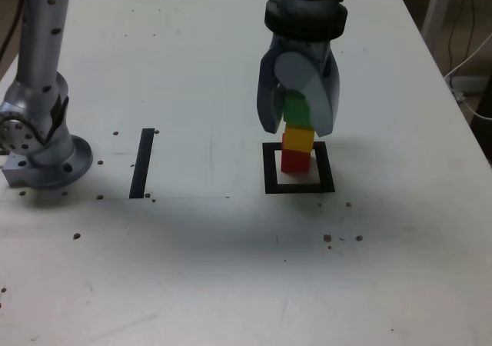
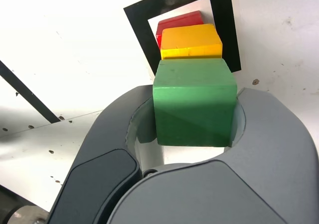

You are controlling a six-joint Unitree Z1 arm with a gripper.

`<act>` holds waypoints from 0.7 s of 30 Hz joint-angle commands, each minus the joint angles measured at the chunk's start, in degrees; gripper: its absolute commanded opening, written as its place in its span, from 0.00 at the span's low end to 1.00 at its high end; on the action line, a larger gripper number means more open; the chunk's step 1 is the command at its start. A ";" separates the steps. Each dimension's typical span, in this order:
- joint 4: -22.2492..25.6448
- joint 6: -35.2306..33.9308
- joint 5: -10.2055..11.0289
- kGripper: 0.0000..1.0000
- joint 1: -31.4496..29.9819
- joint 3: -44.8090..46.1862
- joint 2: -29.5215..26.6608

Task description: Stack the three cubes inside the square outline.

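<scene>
Green cube is clamped in your gripper, jaws closed on its sides, sitting on or just above the yellow cube; contact isn't clear from either view. Yellow sits on the red cube, and red is on the white centre of the square outline, toward its far side in the exterior view.

Why it's held that way: a side grip leaves the bottom face free, so it can land flat on yellow. Wrist view shows green roughly in line with the two below, so my read is you're at the final placement, release pending. Stack is narrow; any offset or sideways drag on opening could tip it.

Surface: white table, matte, with small dark specks. A straight black strip lies well apart at the exterior view's left, near the arm base. Cables hang past the table's edge at the exterior view's right.
</scene>
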 commanded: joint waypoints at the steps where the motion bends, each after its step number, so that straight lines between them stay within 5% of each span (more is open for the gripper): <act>1: -0.71 0.03 -0.29 0.56 -0.05 0.50 0.00; 6: -2.04 0.31 -0.76 0.95 -0.05 1.58 -0.07; 21: -4.27 -0.53 0.31 0.99 -0.05 4.00 -3.81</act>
